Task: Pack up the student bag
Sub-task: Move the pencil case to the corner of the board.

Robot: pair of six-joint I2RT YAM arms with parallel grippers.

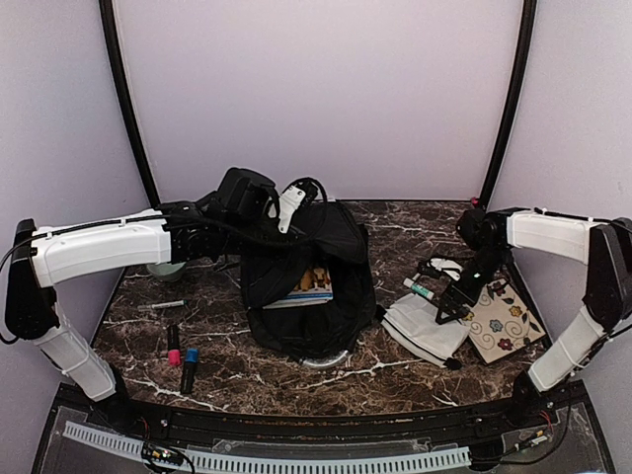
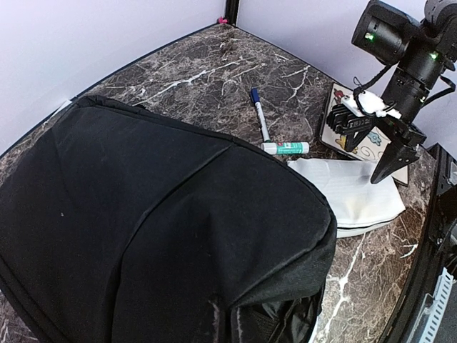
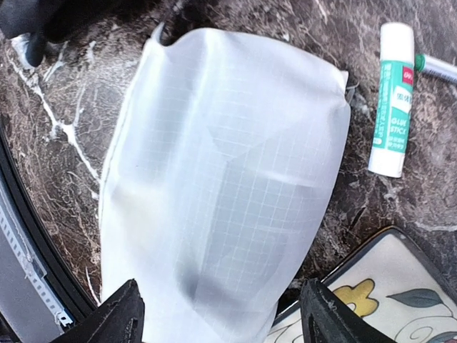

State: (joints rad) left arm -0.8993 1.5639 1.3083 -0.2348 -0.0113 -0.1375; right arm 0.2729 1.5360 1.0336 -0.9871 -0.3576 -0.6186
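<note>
1. Bag (image 1: pixel 306 272) sits mid-table, black, its mouth open toward the overhead camera. A book (image 1: pixel 296 296) and something brown show inside.
2. Table (image 1: pixel 395 375) is dark marble with white veins.
3. Left gripper (image 1: pixel 289 209) is at the bag's far top edge with its fingers together. Whether they pinch fabric I cannot tell. The left wrist view shows the bag's black back below.
4. Right gripper (image 3: pixel 225 314) hangs over the white pouch (image 3: pixel 221 179), right of the bag. Its fingers are apart, one at each side of the pouch. Contact with the pouch cannot be told.
5. Pouch lies flat, gridded fabric, near the bag but apart from it.
6. Glue stick (image 3: pixel 391 100), white and green, lies just beside the pouch, not touching it.
7. Pen (image 2: pixel 258 114) with a blue cap lies beyond it, one end at the glue stick.
8. Notebook (image 1: pixel 504 326) with a floral cover lies just right of the pouch. Overlap unclear.
9. Markers (image 1: pixel 181 355), one pink-capped and one blue-capped, lie side by side left of the bag.
</note>
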